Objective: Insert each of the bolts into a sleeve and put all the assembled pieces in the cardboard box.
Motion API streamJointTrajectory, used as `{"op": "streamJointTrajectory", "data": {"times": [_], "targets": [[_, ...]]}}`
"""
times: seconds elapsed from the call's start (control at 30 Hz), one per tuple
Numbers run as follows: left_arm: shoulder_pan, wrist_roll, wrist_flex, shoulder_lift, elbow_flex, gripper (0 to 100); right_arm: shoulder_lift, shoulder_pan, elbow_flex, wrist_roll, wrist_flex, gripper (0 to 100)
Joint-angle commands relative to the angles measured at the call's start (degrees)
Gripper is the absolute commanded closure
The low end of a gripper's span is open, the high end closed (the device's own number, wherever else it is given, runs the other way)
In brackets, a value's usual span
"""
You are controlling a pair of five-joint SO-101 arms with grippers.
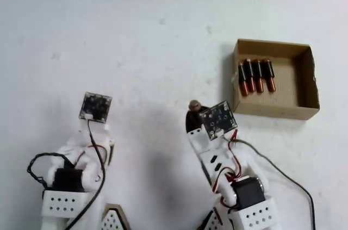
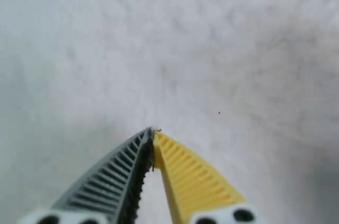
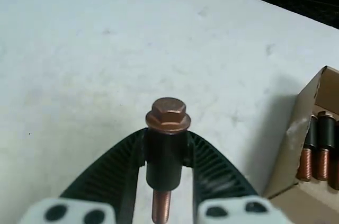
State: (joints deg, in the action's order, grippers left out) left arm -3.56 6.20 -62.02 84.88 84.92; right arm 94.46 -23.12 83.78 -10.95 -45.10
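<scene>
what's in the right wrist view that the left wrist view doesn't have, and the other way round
Right wrist view, not the left: the right gripper shut on a black sleeve with a copper bolt through it, and the cardboard box to one side with assembled pieces inside.

Left wrist view, not the right: the left gripper, one finger grey and one yellow, shut with nothing between them.

Both: the white table beneath each gripper.
</scene>
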Motion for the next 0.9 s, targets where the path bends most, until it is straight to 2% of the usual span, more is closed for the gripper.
{"op": "streamJointTrajectory", "data": {"times": [0.0, 0.13, 0.27, 0.43, 0.7, 0.87], "targets": [[-1.0, 0.4, -1.7, 0.6, -8.5, 98, 1.0, 0.6, -3.6, -0.4, 0.1, 98.1], [-4.0, 0.4, -5.7, 0.7, -16.5, 98, 1.0, 0.7, -3.5, -0.4, 0.0, 98.1], [-5.2, 0.7, -8.7, 0.7, -19.4, 98, 1.0, 0.7, -3.5, -0.4, 0.1, 98.1], [-5.1, 0.4, -9.2, 1.9, -19.4, 98, 1.0, 0.7, -3.5, -0.4, 0.1, 98.1], [-4.7, 1.7, -13.4, 19.7, -17.2, 98, 1.0, 0.7, -3.5, -0.4, 0.1, 98.1], [-5.1, 3.9, -12.9, 19.9, -12.1, 98, 1.0, 0.7, -3.4, -0.4, 0.0, 98.1]]}}
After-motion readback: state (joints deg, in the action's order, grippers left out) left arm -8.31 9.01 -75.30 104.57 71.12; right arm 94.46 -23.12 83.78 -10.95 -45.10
